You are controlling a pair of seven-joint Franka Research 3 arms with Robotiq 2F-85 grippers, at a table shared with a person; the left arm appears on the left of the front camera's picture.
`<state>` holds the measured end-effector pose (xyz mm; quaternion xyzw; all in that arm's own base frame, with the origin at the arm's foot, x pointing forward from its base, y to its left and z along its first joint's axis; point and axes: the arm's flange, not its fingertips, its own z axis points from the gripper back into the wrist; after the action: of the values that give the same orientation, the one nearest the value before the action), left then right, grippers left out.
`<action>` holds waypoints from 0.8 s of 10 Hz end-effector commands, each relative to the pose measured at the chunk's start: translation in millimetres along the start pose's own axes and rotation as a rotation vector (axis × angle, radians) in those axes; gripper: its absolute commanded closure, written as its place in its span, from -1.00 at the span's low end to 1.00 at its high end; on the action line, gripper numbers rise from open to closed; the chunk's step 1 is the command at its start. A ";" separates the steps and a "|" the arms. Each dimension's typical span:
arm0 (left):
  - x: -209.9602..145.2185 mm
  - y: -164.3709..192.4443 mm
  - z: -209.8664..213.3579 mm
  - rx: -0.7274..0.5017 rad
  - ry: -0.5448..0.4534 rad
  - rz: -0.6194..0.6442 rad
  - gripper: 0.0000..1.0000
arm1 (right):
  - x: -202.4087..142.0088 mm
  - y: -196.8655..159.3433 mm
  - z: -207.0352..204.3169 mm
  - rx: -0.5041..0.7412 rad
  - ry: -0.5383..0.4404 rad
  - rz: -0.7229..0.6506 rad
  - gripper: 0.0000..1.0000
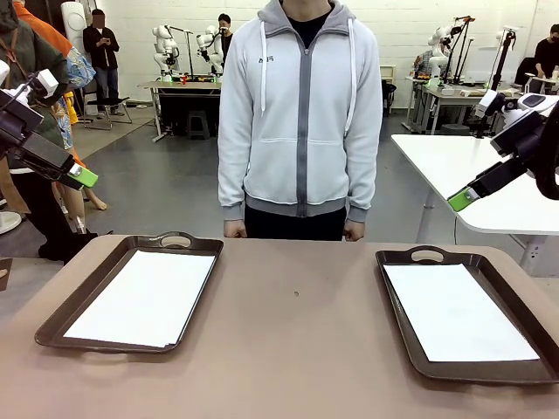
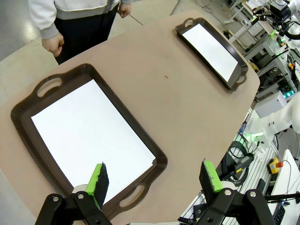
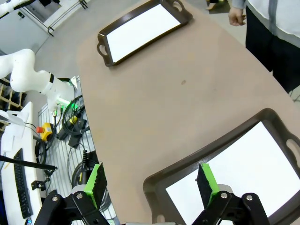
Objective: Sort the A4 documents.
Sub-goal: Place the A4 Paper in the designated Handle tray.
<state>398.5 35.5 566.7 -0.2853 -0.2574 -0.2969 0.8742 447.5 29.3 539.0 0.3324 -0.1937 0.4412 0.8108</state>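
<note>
White A4 sheets (image 1: 144, 299) lie flat in the dark brown left tray (image 1: 65, 307), and more white sheets (image 1: 457, 312) lie in the right tray (image 1: 397, 305). My left gripper (image 1: 85, 177) hangs high above the table's left edge, open and empty. My right gripper (image 1: 463, 199) hangs high at the right, open and empty. In the left wrist view the open left gripper (image 2: 156, 178) looks down on the near tray's sheets (image 2: 89, 133). In the right wrist view the open right gripper (image 3: 151, 181) is above the right tray's sheets (image 3: 248, 168).
A person in a grey hoodie (image 1: 300, 113) stands at the far edge with both hands down. The brown tabletop (image 1: 293, 340) stretches bare between the trays. A white table (image 1: 472, 175) stands behind at the right.
</note>
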 end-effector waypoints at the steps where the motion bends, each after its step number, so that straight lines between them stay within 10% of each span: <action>1: -0.4 -0.7 0.1 -0.004 0.002 -0.001 -1.00 | 0.2 0.3 0.1 0.000 0.000 0.001 -1.00; 8: -0.4 -0.7 0.1 -0.004 0.002 -0.001 -1.00 | 0.2 0.3 0.1 0.000 0.000 0.001 -1.00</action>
<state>398.5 35.5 566.7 -0.2853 -0.2574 -0.2969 0.8742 447.5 29.3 539.0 0.3324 -0.1937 0.4412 0.8108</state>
